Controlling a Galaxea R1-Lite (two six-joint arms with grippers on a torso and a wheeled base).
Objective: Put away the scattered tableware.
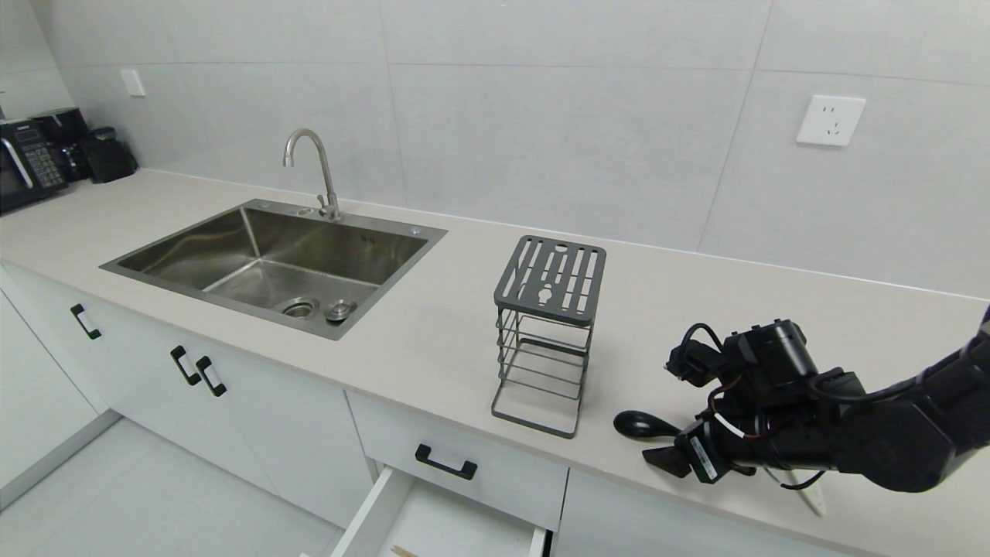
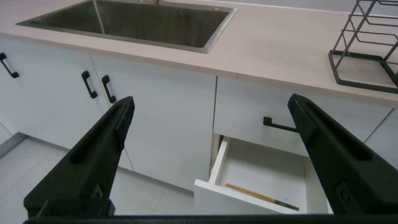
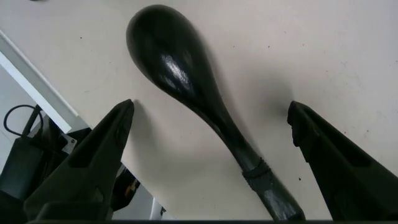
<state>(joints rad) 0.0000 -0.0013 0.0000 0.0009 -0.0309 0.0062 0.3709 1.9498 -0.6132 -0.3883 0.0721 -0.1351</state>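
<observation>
Far left on the table there's a black microwave, then the steel sink with its faucet at the back rim. The left hand hangs out in front of the white cabinets with its fingers spread wide, nothing in it. Past its fingers is the open drawer under the table edge, with a pair of chopsticks lying in it. Next along is a dark wire rack standing upright on the table, slotted plate on top. Just right of the rack's foot, near the front edge, is the black spoon, lying flat with its bowl pointing toward the rack. The right hand is down low right over it, fingers apart with one on either side of the handle, not clamped on it. A wall outlet sits up on the tiles.
</observation>
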